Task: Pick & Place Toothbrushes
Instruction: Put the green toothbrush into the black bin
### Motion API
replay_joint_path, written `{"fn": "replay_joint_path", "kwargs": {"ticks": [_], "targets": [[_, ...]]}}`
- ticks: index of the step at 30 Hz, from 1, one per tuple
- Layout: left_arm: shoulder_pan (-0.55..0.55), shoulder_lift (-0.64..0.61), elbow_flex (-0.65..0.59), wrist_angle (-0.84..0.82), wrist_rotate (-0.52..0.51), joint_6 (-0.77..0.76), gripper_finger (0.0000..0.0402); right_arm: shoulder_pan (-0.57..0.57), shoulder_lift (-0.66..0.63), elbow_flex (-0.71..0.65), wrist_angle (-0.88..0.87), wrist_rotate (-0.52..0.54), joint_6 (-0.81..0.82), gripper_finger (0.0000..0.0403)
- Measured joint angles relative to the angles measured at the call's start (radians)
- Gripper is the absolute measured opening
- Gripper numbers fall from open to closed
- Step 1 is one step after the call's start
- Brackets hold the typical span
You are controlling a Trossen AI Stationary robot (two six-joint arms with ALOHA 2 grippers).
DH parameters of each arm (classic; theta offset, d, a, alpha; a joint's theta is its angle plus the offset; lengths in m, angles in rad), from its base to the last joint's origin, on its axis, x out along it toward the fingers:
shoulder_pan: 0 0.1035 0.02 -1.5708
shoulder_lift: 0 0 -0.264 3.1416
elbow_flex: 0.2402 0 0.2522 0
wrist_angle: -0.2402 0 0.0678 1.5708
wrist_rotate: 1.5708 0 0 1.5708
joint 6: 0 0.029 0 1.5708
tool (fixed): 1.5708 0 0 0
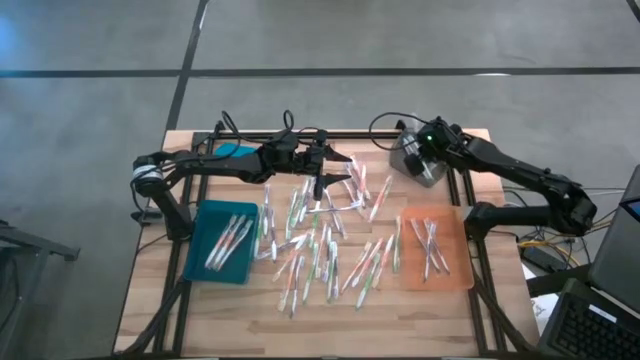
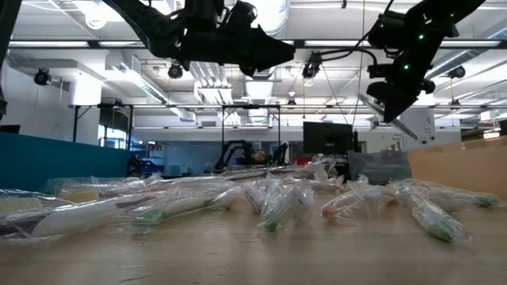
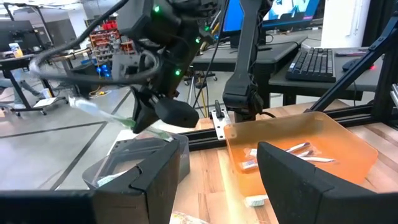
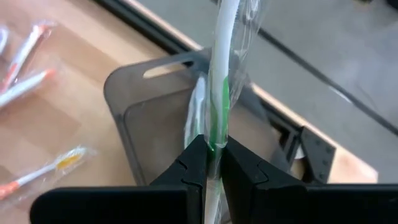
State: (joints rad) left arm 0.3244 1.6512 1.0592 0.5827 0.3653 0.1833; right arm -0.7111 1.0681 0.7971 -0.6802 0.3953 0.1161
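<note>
Many wrapped toothbrushes (image 1: pixel 320 235) lie scattered on the middle of the wooden table. A few more lie in the teal tray (image 1: pixel 205 262) at the left and in the orange tray (image 1: pixel 455 272) at the right. My right gripper (image 1: pixel 418 152) hangs over the grey bin (image 1: pixel 428 175) at the table's far right. It is shut on a green-and-white wrapped toothbrush (image 4: pixel 222 68). My left gripper (image 1: pixel 338 180) hovers level above the far part of the pile, open with nothing between its fingers (image 3: pixel 298 180). My right gripper pinches the toothbrush's green stretch of handle (image 4: pixel 215 134) between its two fingers, through the clear wrapper. The fingers slant downward. The toothbrush lies across the fingers, sticking out on both sides of them. It is lifted clear, its white end (image 4: pixel 225 25) over the grey bin's far rim.
The grey bin (image 4: pixel 155 118) holds another wrapped toothbrush. Black frame rails (image 1: pixel 330 135) run along the table's edges, with cables at the far edge. A laptop (image 1: pixel 590 320) stands off the table's right side.
</note>
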Motion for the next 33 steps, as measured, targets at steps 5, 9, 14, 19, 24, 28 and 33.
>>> {"fn": "replay_joint_path", "kwargs": {"ticks": [5,9,14,19,24,28,33], "targets": [[0.000,0.000,0.000,0.000,0.000,0.000,0.0218,-0.020,0.054,0.000,-0.009,-0.012,0.000,0.0028],[0.000,0.000,0.000,0.000,0.000,0.000,0.0218,-0.046,0.087,0.000,-0.038,-0.016,0.023,0.0028],[0.000,0.000,0.000,0.000,0.001,0.000,0.0218,-0.097,0.109,0.000,-0.058,-0.093,0.034,0.0028],[0.000,0.000,0.000,0.000,0.001,0.000,0.0218,-0.141,0.132,0.000,-0.058,-0.139,0.030,0.0028],[0.000,0.000,0.000,0.000,0.001,0.000,0.0218,-0.161,0.156,0.000,-0.073,-0.144,0.026,0.0028],[0.000,0.000,0.000,0.000,0.001,0.000,0.0218,-0.163,0.185,0.000,-0.073,-0.146,0.017,0.0028],[0.000,0.000,0.000,-0.004,0.001,0.000,0.0218,-0.163,0.233,0.000,-0.072,-0.146,0.012,0.0028]]}}
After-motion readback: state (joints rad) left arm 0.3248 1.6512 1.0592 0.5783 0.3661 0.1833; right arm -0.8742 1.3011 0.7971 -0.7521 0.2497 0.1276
